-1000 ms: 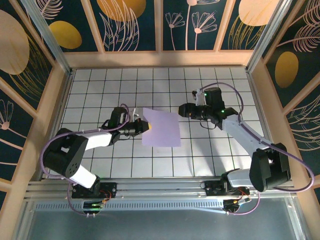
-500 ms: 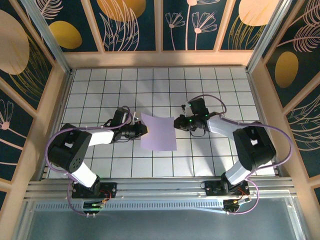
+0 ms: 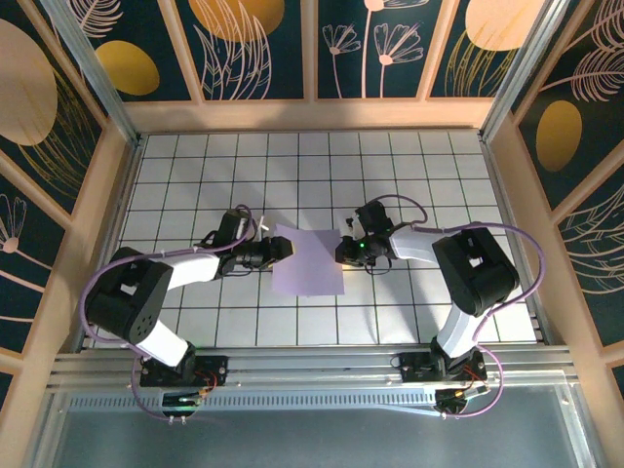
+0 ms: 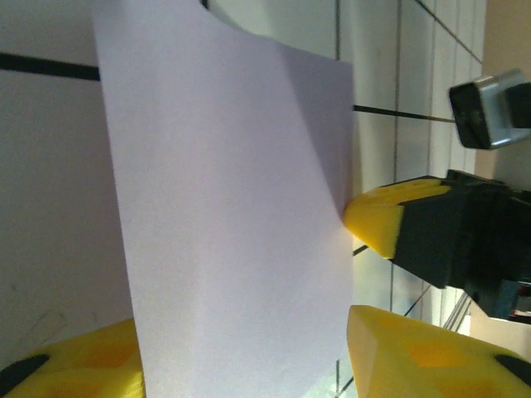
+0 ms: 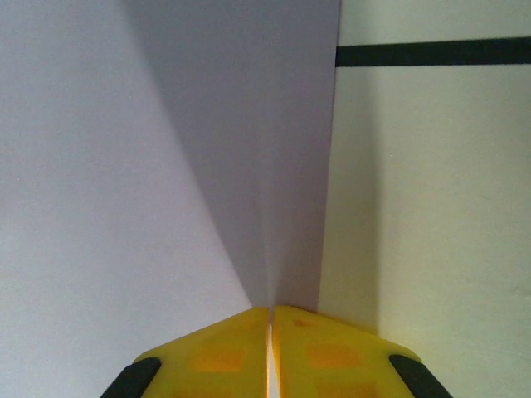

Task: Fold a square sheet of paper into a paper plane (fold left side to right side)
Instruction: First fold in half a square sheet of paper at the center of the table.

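Plain lavender paper (image 3: 308, 263), white table (image 3: 185, 175), black gridlines

Both arms are built from white tube links and black joint housings. The left arm (image 3: 183, 268) carries the left hand (image 3: 285, 248), and the right arm (image 3: 419, 244) carries the right hand (image 3: 342, 252). The fingers (image 5: 224, 356) of each hand are bright yellow wedges with a faint square pattern, and they have black pads (image 5: 133, 380) at the outer corners. Behind the fingers the hand body (image 4: 452, 240) is black, and beside it sits a small grey and black camera block (image 4: 489, 106). A thin purple cable (image 3: 88, 292) loops along each arm, close behind the hand. A green light (image 3: 362, 258) glows just behind the right hand. The bases (image 3: 185, 370), far behind the hands, are black.
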